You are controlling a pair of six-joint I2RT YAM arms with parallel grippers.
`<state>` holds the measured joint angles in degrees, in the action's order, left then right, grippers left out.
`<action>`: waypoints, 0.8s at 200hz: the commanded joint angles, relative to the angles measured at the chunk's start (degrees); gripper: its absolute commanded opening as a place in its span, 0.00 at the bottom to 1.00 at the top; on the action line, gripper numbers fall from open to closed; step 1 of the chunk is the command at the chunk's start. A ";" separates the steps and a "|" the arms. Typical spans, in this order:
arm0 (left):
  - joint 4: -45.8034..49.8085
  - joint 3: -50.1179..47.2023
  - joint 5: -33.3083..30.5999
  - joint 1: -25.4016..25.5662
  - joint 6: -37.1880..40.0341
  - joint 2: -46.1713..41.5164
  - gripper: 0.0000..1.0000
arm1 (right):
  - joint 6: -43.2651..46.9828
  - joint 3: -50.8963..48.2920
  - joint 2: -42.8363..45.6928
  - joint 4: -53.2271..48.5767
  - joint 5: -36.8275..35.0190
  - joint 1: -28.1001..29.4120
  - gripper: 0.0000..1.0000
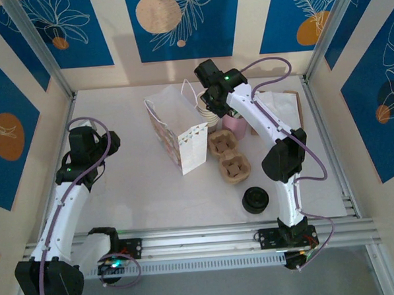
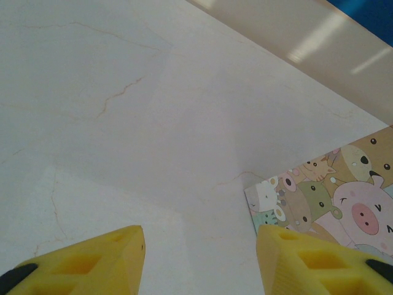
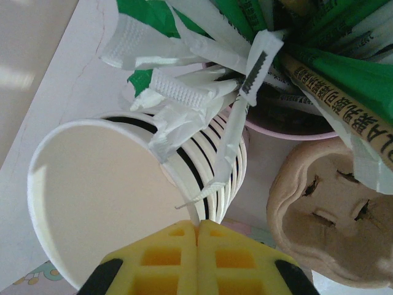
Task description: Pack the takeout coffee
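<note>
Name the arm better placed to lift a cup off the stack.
Right. The right gripper is shut at the top rim of the stack. The left gripper hangs open over bare table, with the bag between it and the cups.

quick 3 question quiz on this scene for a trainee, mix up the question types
1. True or false: the left gripper is open over the table, with the paper bag off to one side.
2. Where is the takeout coffee? A: on the table, nearer the arm bases than the pulp carrier. B: in the pulp carrier. C: inside the paper bag.
3. Fill in: the right gripper has its fingers ____ right beside the stack of cups.
Key: 1 true; 2 A; 3 shut.
</note>
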<state>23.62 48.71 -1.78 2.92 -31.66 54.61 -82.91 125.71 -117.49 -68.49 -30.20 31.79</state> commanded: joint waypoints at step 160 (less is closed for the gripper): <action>-0.11 1.74 1.54 0.42 -0.77 -0.08 0.52 | 13.54 4.11 19.47 6.57 -5.31 2.33 0.00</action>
<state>23.59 48.71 -1.91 2.92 -32.53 54.61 -73.45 128.25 -102.52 -63.86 -32.60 32.69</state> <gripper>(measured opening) 0.521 0.065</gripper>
